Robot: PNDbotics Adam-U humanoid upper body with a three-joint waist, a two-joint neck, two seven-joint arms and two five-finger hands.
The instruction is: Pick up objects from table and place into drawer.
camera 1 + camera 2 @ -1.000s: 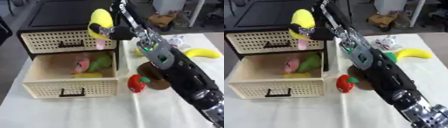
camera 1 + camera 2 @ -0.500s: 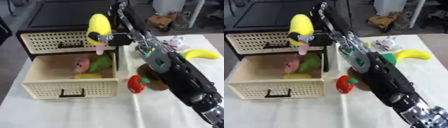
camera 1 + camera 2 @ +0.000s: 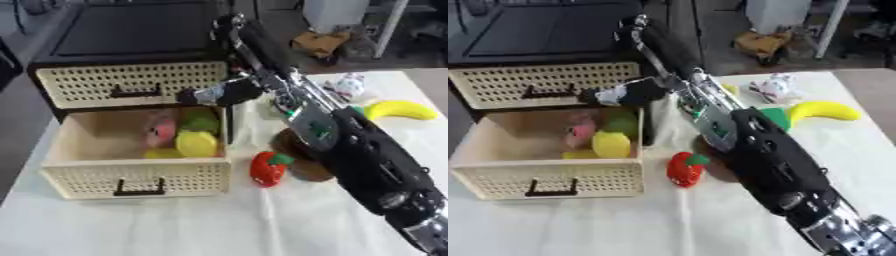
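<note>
The cream basket drawer point(image 3: 131, 177) stands pulled open at the left. Inside lie a pink toy point(image 3: 162, 131), a green piece point(image 3: 199, 120), a flat yellow piece point(image 3: 162, 153) and a yellow rounded fruit point(image 3: 197, 143). My right arm reaches from the lower right across the table, and its hand point(image 3: 214, 94) hovers over the drawer's back right corner, fingers relaxed and holding nothing. On the cloth right of the drawer sit a red strawberry-like toy point(image 3: 267, 168), a brown round object point(image 3: 302, 167), a banana point(image 3: 401, 110) and a small white toy point(image 3: 348, 85). My left hand does not show.
The upper drawer point(image 3: 131, 85) of the black-topped cabinet is shut. A green object point(image 3: 776, 119) lies partly behind my arm near the banana. White cloth point(image 3: 219, 225) covers the table's front. Boxes and clutter stand on the floor beyond the far edge.
The yellow fruit that my right hand held above the drawer now lies inside it. The hand has dropped lower and let go.
</note>
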